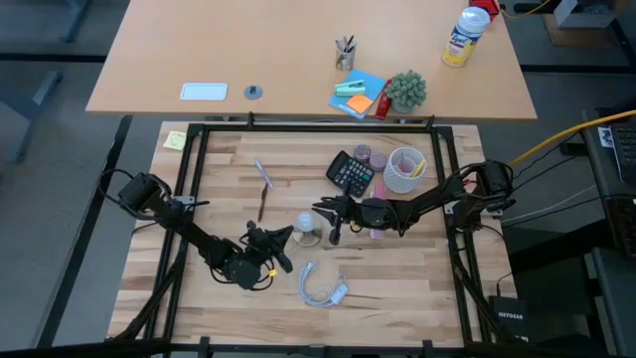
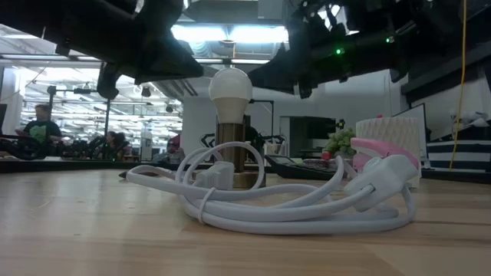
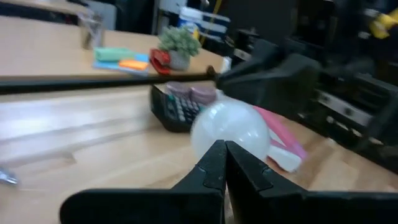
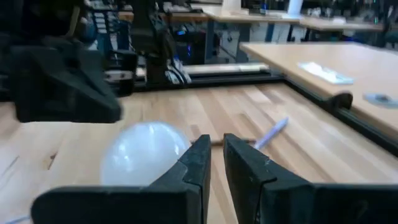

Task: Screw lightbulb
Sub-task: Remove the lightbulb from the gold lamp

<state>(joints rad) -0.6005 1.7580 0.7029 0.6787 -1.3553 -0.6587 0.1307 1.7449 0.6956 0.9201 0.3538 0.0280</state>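
Observation:
The frosted-white lightbulb (image 1: 306, 221) stands upright with its base in a brass-coloured holder (image 2: 230, 157) at mid-table. The holder rests on a flat round foot (image 1: 310, 238). My left gripper (image 1: 286, 237) comes level from the near left, shut, with its tips just before the bulb (image 3: 230, 127). My right gripper (image 1: 331, 211) comes level from the right. Its fingers stand a narrow slit apart with nothing between them, and the bulb (image 4: 143, 152) is just beside one finger. My left gripper (image 3: 225, 155) holds its shut fingertips in front of the bulb's side; I cannot tell whether they touch it. My right gripper (image 4: 216, 152) has the bulb next to the outer side of one finger (image 4: 196, 158); I cannot tell whether that finger touches it.
A looped white cord with its socket (image 1: 323, 288) lies near the front edge, close before the bulb (image 2: 291, 207). A black calculator (image 1: 350, 174), a white cup (image 1: 403, 169) and a pink thing (image 1: 378, 232) lie behind and right. A pen (image 1: 263, 177) lies behind and left of the bulb. Black frame rails (image 1: 318, 125) border the table.

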